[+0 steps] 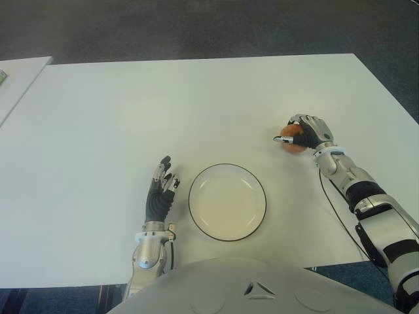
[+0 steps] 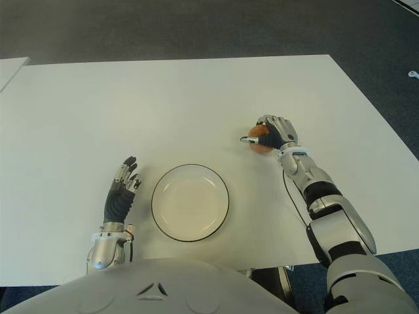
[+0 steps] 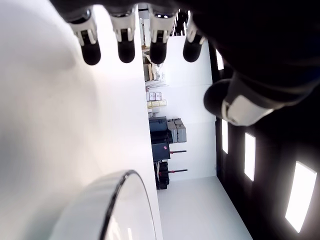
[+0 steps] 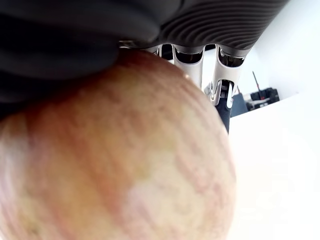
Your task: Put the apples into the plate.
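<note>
While the round white plate with a thin dark rim (image 1: pixel 227 201) sits empty on the white table (image 1: pixel 196 104), the right hand (image 1: pixel 308 133) at its two o'clock wraps a reddish-orange apple (image 1: pixel 292 145). At nine o'clock, the left hand (image 1: pixel 160 190) shows fingers extended, empty. Right wrist view: fingers (image 4: pixel 192 62) curl over the apple. Left wrist view: straight fingertips (image 3: pixel 125 47).

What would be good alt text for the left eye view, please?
The robot's right hand grips an apple on the white table, right of an empty plate. Its left hand shows open, left of the plate.
</note>
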`<state>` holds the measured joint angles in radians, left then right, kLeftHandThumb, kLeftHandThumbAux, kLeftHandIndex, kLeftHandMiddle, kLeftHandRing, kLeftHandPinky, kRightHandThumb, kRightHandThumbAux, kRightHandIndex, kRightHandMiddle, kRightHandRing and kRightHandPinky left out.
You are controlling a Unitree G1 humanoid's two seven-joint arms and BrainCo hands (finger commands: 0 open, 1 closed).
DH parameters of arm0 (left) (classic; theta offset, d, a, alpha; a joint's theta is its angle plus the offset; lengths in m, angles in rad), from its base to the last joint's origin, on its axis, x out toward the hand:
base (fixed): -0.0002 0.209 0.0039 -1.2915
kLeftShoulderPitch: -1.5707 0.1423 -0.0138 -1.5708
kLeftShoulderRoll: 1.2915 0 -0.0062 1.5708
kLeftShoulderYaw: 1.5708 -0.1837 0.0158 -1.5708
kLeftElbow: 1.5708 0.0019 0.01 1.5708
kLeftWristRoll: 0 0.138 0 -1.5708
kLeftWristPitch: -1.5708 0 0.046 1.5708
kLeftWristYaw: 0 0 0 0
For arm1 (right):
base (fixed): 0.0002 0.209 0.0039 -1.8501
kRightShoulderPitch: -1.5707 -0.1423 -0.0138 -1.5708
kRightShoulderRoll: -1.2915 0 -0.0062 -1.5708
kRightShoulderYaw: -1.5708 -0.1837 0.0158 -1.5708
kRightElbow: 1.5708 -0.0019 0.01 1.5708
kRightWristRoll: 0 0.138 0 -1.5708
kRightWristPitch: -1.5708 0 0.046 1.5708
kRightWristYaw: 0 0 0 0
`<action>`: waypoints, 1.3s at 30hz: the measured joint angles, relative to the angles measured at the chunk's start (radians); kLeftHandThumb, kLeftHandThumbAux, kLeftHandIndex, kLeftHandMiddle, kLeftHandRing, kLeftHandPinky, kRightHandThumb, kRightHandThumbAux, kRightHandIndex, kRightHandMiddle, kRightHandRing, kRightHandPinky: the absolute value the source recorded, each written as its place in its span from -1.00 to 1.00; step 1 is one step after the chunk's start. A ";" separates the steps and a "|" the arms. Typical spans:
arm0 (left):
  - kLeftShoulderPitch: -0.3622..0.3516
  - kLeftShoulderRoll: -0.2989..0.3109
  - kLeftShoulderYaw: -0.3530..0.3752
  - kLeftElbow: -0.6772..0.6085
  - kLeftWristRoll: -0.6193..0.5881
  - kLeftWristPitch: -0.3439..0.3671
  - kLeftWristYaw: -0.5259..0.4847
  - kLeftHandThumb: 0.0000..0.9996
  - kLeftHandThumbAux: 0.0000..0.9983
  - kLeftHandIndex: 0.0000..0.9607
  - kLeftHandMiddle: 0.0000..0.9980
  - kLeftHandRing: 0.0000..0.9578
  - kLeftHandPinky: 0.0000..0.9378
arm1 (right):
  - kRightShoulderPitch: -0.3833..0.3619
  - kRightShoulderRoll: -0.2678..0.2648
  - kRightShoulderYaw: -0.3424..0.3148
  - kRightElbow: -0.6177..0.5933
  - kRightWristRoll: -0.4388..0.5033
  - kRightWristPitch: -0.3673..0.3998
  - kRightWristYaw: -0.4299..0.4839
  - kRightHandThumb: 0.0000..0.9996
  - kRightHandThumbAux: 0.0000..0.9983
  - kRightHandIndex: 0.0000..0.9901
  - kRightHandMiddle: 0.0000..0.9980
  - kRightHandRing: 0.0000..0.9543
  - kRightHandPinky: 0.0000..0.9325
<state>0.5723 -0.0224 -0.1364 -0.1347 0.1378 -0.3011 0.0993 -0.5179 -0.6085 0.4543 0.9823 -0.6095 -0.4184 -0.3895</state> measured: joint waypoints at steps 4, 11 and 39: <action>0.000 -0.003 0.000 0.000 0.001 0.000 0.000 -0.92 -0.02 -1.00 -1.00 -1.00 -1.00 | 0.015 -0.015 -0.015 -0.072 0.000 0.015 0.041 0.42 0.45 -0.11 0.36 0.34 0.28; -0.001 -0.005 0.000 0.000 0.002 0.001 0.000 -0.92 -0.02 -1.00 -1.00 -1.00 -1.00 | 0.067 -0.033 -0.044 -0.203 -0.006 0.040 0.103 0.42 0.44 -0.11 0.44 0.43 0.38; -0.001 -0.019 0.001 0.000 0.021 0.006 0.012 -0.93 -0.03 -1.00 -1.00 -1.00 -1.00 | 0.115 -0.072 -0.164 -0.483 -0.028 0.067 0.176 0.41 0.44 -0.11 0.53 0.54 0.50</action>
<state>0.5711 -0.0418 -0.1358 -0.1345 0.1591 -0.2947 0.1111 -0.4027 -0.6803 0.2907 0.4993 -0.6371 -0.3514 -0.2135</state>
